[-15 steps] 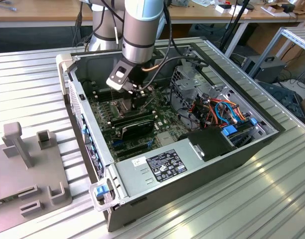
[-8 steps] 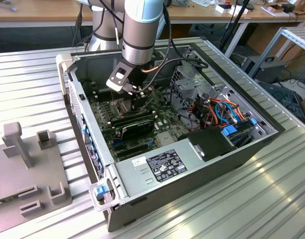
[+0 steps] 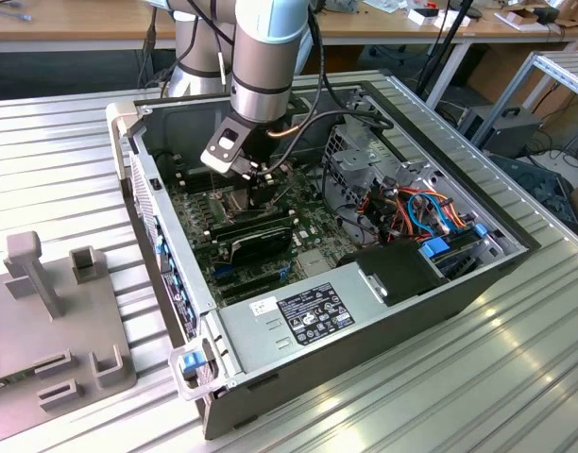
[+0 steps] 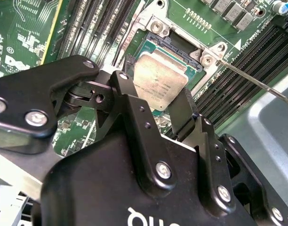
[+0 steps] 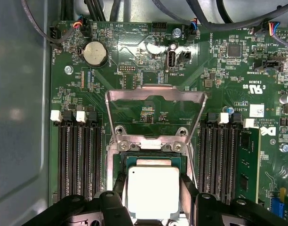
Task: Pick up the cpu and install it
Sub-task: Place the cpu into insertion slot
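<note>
The cpu [image 5: 152,190], a small square chip with a dull silver top, sits between my gripper's [image 5: 153,188] two black fingers [image 5: 118,187], which press on its opposite edges. It hangs level just over the open socket [image 5: 156,159] on the green motherboard. In the second wrist view the cpu [image 4: 160,77] is tilted in frame above the socket [image 4: 174,44], with the gripper [image 4: 158,94] shut on it. The socket's metal load plate [image 5: 156,96] is flipped open. In the exterior view the gripper [image 3: 259,193] reaches down into the computer case [image 3: 365,311].
Memory slots [image 5: 78,155] flank the socket on both sides. The thin socket lever [image 4: 257,82] sticks out beside it. A black oblong card [image 3: 256,236], the power supply [image 3: 298,316], a drive cage [image 3: 365,160] and coloured cables [image 3: 421,212] crowd the case. A grey fixture [image 3: 53,321] lies on the table outside the case.
</note>
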Robot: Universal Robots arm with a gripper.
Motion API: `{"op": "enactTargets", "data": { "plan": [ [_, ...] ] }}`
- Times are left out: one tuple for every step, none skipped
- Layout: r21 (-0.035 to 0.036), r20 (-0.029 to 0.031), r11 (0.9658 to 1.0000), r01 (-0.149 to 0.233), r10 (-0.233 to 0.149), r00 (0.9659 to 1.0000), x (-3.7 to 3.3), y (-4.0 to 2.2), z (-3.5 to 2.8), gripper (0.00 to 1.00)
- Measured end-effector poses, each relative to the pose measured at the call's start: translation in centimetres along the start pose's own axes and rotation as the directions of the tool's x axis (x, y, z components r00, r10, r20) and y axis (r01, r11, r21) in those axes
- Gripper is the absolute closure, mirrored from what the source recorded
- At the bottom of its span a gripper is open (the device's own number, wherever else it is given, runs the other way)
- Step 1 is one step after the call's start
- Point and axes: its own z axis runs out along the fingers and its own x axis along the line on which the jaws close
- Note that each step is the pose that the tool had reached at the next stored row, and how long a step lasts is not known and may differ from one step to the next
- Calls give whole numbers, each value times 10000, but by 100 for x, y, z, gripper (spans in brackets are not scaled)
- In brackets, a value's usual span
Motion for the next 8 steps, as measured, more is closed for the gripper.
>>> {"op": "enactTargets", "data": {
  "plan": [
    [1,1,10000,0,0,10000,0,0,3,46],
    [1,1,10000,-1,1,10000,1,0,9,46],
    [1,1,10000,-2,2,10000,1,-1,13,46],
    [2,3,10000,-2,2,10000,0,-2,20,46],
    [1,2,10000,-2,2,10000,1,-1,24,46],
    [1,1,10000,-2,2,10000,1,-1,29,46],
    [1,1,10000,-2,2,10000,1,-2,33,46],
    [2,3,10000,-2,2,10000,1,-2,33,46]
  ]
}}
